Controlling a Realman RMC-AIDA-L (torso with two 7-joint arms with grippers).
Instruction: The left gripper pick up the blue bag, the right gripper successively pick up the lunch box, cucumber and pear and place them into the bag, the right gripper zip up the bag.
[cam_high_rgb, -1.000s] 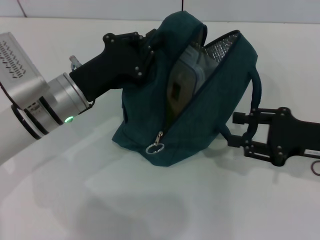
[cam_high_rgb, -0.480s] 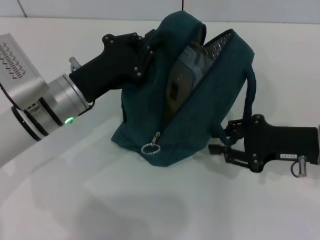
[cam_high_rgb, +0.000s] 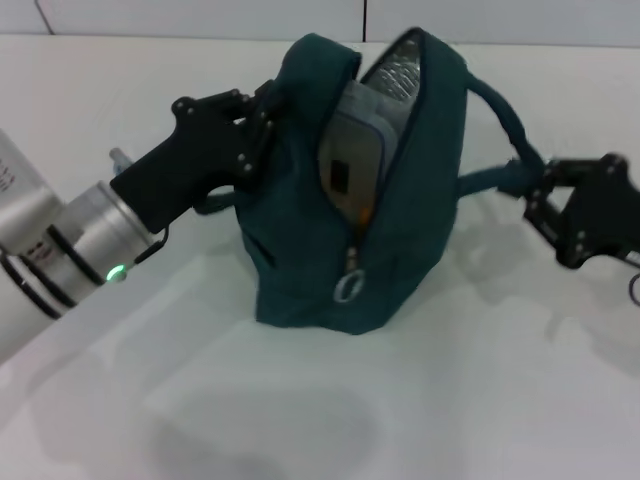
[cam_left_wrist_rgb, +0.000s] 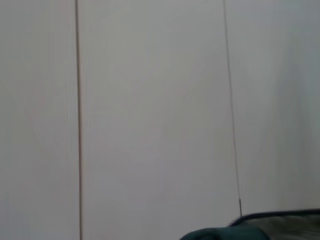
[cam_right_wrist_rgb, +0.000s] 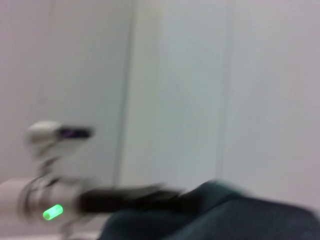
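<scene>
The blue bag (cam_high_rgb: 320, 230) stands upright mid-table, its top unzipped so the silvery lining shows. The zipper's ring pull (cam_high_rgb: 347, 288) hangs low on the front. Inside the opening sits the lunch box (cam_high_rgb: 355, 150), with a sliver of orange pear (cam_high_rgb: 366, 212) under it. The cucumber is hidden. My left gripper (cam_high_rgb: 262, 122) is shut on the bag's left side wall. To the right, my right gripper (cam_high_rgb: 532, 188) grips the bag's loop handle (cam_high_rgb: 505, 120) and holds it taut. Bag fabric also shows in the left wrist view (cam_left_wrist_rgb: 220, 234) and the right wrist view (cam_right_wrist_rgb: 225, 215).
The white table (cam_high_rgb: 300, 400) stretches around the bag, with a pale wall behind it. The left arm's silver barrel with its green light (cam_high_rgb: 116, 272) lies at the left and also shows, blurred, in the right wrist view (cam_right_wrist_rgb: 52, 212).
The right gripper rose and moved to the right with the handle, and the bag went from leaning to upright. The left gripper and the bag's left side shifted left. The ring pull moved right.
</scene>
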